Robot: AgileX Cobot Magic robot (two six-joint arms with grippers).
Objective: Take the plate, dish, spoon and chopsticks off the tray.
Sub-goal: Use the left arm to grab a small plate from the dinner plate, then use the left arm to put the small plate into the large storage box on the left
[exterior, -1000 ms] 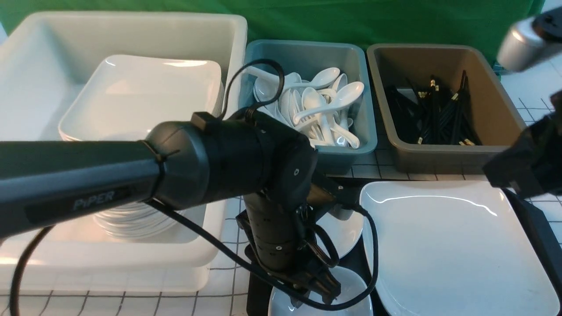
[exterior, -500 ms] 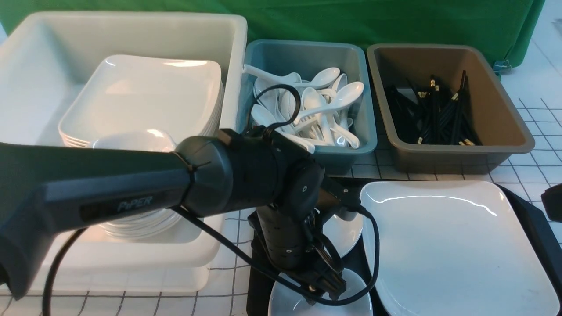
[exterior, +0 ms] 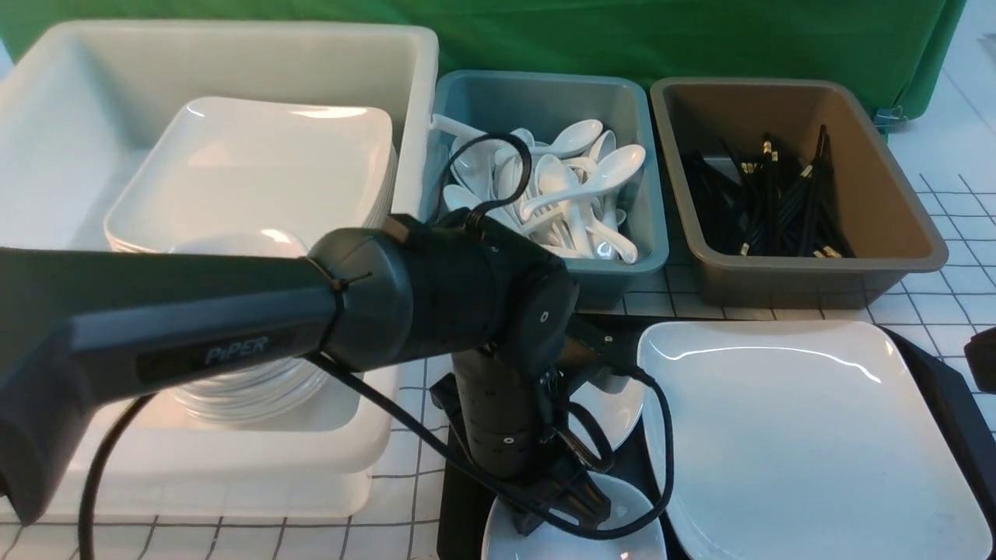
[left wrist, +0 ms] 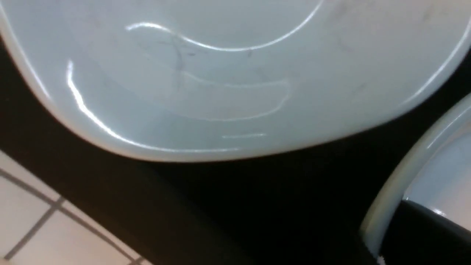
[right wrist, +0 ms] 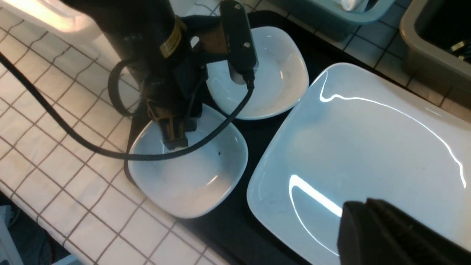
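Shifted since a second ago, front view: left arm [exterior: 436, 295] rightward and lower, right arm [exterior: 982, 358] out of upper right, down to a dark scrap at frame edge. Puts left gripper [exterior: 577, 504] on back rim of near dish [exterior: 622, 537]; reads as start of a pick to lift it off tray [exterior: 945, 404]. Cannot tell here whether clamped or only touching. Just beyond gripper: far dish [exterior: 615, 404]. Right of gripper: plate [exterior: 801, 435], big, glossy white, rounded-square, bare, flat on tray. Left of gripper: white tub [exterior: 233, 47] with stacked plates [exterior: 257, 163] and stacked dishes [exterior: 233, 397], probable drop spot. Farther beyond gripper: teal bin [exterior: 646, 257] of binned spoons [exterior: 580, 194], brown bin [exterior: 817, 272] of binned chopsticks [exterior: 778, 202]. No spoon or chopsticks seen on tray, so judged cleared; plate and both dishes left.

Left wrist view: close on far dish [left wrist: 220, 73], shallow, shiny, faintly scuffed, on black tray; counter [left wrist: 22, 213] tiles in one corner. Shows one black fingertip [left wrist: 423, 232] inside rim of near dish [left wrist: 390, 184]; no sight of other finger, so grip unconfirmed.

Right wrist view: left gripper [right wrist: 173, 138] planted at near dish [right wrist: 198, 180] rim, tip over the bowl, with jaws seemingly narrow. Near dish small, rounded-square, white, empty save one dark speck, on tray corner nearest counter edge. Far dish [right wrist: 279, 81] just behind gripper, plate [right wrist: 368, 140] beside. Right gripper [right wrist: 362, 215] clenched, nothing seen in it, clear of both dishes.
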